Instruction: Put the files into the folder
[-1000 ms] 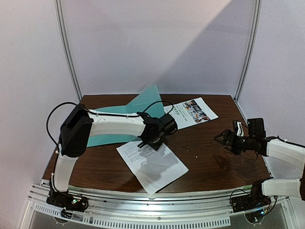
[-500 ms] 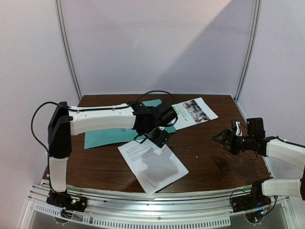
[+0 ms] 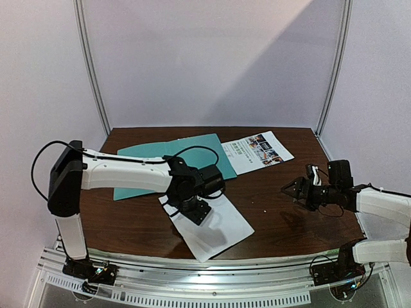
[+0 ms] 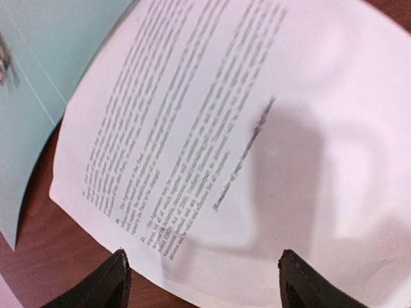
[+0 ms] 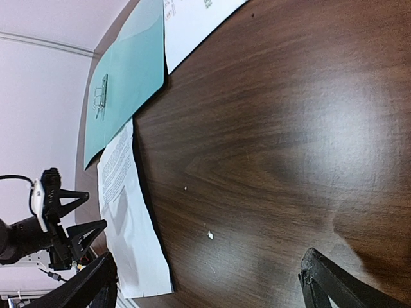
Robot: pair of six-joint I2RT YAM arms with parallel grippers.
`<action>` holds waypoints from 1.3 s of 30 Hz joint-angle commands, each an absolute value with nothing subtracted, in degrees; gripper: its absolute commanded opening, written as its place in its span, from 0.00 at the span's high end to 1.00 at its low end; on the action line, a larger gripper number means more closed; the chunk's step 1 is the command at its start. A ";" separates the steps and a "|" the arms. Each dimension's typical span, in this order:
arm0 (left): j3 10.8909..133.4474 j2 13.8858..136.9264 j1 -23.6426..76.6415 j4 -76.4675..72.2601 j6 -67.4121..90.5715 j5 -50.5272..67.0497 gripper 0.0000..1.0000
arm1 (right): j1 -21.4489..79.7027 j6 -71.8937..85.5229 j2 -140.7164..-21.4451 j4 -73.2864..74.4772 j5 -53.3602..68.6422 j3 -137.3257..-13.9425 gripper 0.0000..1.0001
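Note:
The teal folder [image 3: 168,161] lies open and flat at the back left; its metal clip [image 5: 99,102] shows in the right wrist view. The plain white sheet [image 3: 221,226] lies in front of it, touching its near edge. The sheet with colour photos [image 3: 260,150] lies at the back, right of the folder. My left gripper [image 3: 191,210] hovers open and empty over the plain sheet's far left part [image 4: 257,128], the fingertips [image 4: 117,281] near its edge. My right gripper [image 3: 292,190] is open and empty above bare table, right of the sheets.
The brown table [image 3: 282,224] ends at a metal rail in front. Pale walls with metal posts stand close behind and at both sides. Small white crumbs [image 5: 210,235] lie on the wood. The left arm's black cable loops over the folder.
The folder's raised cover has dropped flat open. My left gripper has come off it, towards the front, over the plain sheet. The right gripper has edged slightly left.

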State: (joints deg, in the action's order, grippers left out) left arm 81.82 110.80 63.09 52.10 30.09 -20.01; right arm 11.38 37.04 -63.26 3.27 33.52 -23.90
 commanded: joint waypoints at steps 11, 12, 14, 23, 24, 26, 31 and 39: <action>60.25 93.22 62.65 40.19 56.17 -10.83 0.23 | 18.75 38.80 -66.15 2.06 29.62 -23.83 0.01; 59.38 92.31 62.64 39.47 57.04 -10.90 0.22 | 18.98 38.78 -66.35 2.11 29.58 -24.02 0.01; 57.08 89.70 62.22 36.63 58.92 -10.21 0.22 | 19.36 38.92 -66.52 1.96 29.38 -24.15 0.01; 41.79 78.93 59.63 16.36 68.82 -4.75 0.24 | 20.52 39.02 -68.18 1.54 29.18 -24.82 0.01; 39.81 77.88 59.25 13.56 70.57 -4.20 0.25 | 20.55 39.01 -68.26 1.62 29.18 -24.91 0.01; 35.57 76.29 58.92 9.27 73.24 -3.87 0.26 | 20.69 38.94 -68.38 1.87 29.10 -25.17 0.01; 30.16 74.72 58.09 2.50 76.72 -2.98 0.30 | 20.83 38.69 -68.30 2.36 28.92 -25.38 0.01; 23.91 74.70 57.95 -8.02 82.12 -2.51 0.37 | 20.92 38.84 -68.98 1.94 29.09 -24.97 0.01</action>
